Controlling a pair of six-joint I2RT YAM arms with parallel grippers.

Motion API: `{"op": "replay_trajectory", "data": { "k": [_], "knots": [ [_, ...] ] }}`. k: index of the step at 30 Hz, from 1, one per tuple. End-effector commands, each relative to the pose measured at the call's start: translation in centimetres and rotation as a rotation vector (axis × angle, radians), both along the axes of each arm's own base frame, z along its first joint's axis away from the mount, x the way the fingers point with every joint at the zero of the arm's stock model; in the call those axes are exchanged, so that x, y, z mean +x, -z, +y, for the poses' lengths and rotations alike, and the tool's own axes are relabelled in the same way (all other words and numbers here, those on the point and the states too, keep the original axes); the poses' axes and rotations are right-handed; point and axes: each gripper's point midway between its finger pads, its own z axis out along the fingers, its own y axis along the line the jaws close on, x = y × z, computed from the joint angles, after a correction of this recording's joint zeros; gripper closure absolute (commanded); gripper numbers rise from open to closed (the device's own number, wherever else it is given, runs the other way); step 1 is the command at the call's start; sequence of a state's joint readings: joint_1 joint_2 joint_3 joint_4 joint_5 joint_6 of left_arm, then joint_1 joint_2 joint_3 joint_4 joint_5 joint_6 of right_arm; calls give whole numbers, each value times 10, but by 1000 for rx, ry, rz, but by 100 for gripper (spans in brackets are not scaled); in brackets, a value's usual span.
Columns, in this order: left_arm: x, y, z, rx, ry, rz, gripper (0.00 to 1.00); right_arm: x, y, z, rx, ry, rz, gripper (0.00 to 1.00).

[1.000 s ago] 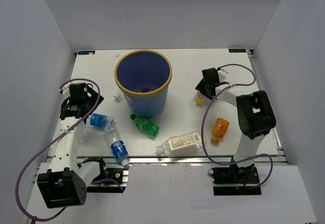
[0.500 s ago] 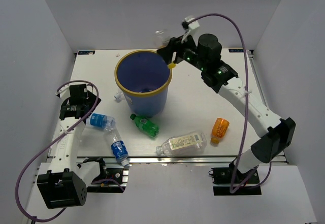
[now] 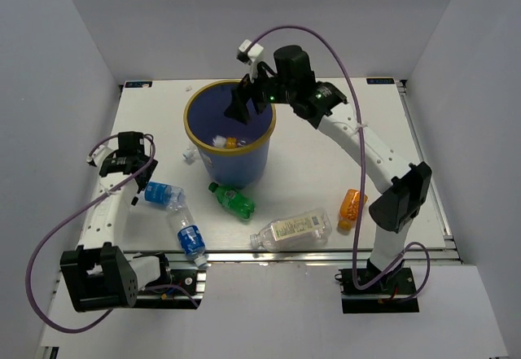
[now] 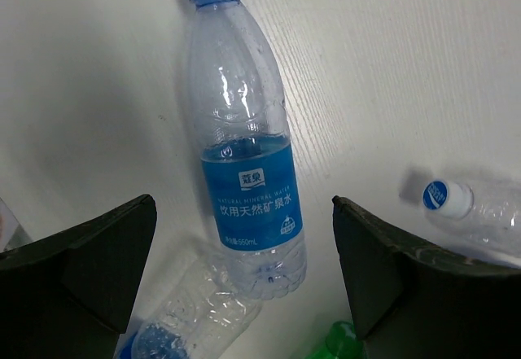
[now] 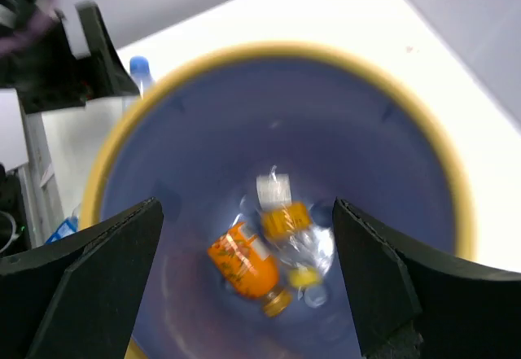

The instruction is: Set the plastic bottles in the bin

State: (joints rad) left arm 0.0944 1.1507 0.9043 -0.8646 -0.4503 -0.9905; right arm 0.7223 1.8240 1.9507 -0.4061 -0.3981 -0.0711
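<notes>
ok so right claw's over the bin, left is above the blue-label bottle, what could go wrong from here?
1. The right claw hangs open at the yellow rim of the bin; a low sideways retreat could catch the rim and tip it.
2. The left claw is open over the blue-label bottle, which lies on its side. A second clear bottle lies at its base, so closing may roll it away or snag both.

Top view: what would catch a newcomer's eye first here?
The big blue bin with its yellow rim at the back of the table, the right pincer open over its mouth and an orange bottle inside. Then bottles lying in front: a green one, a large clear one, a blue-labelled one by the open left pincer.
</notes>
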Motion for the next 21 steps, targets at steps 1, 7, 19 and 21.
{"op": "replay_trajectory", "data": {
  "k": [1,7,19,21],
  "knots": [
    [10,-5,8,-4,-109,-31,2,-19,-85,-10,84,-57,-166,11],
    [16,15,29,-17,-183,-19,2,-19,-91,-77,171,81,-127,11],
    [44,74,29,-99,-98,36,2,-2,-12,-216,277,429,31,11],
    [49,85,26,-117,-81,56,2,-7,16,-219,273,451,91,11]
  ]
}}
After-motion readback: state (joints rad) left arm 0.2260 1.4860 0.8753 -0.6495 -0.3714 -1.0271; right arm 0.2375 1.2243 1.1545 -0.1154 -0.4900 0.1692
